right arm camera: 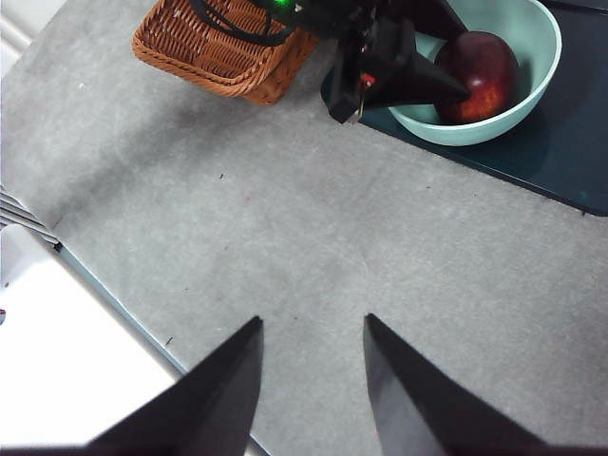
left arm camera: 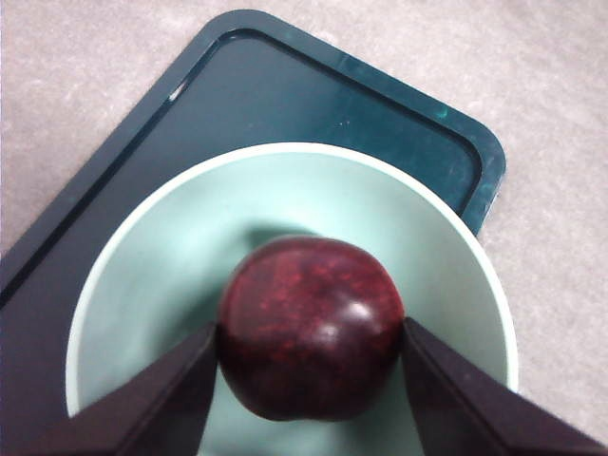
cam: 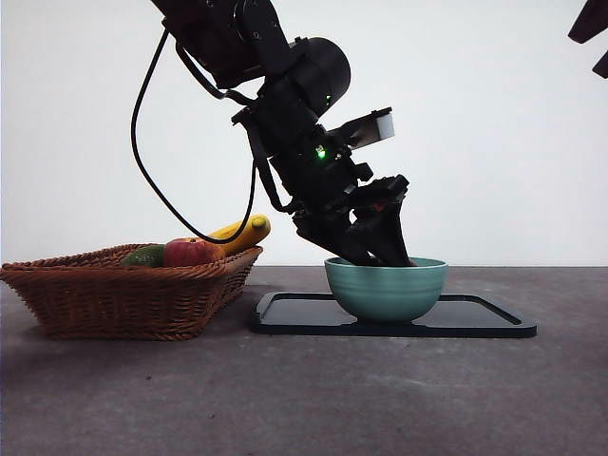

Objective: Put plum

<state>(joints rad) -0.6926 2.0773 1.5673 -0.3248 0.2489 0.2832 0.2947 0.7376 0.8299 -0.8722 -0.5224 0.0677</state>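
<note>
1. The front view hid the plum (left arm camera: 309,328) behind the rim of the green bowl (cam: 386,288); the left wrist view showed it inside the bowl.
2. The left gripper (left arm camera: 309,380) reached into the bowl, jaws clamped on the plum's two sides.
3. The right gripper (right arm camera: 309,380) hung over bare table (right arm camera: 313,237), jaws apart and empty.
4. The bowl stood on a dark tray (cam: 475,318).
5. The wicker basket (cam: 123,294) beside the tray held a banana (cam: 245,233), a red apple (cam: 190,252) and a green fruit (cam: 142,256).
</note>
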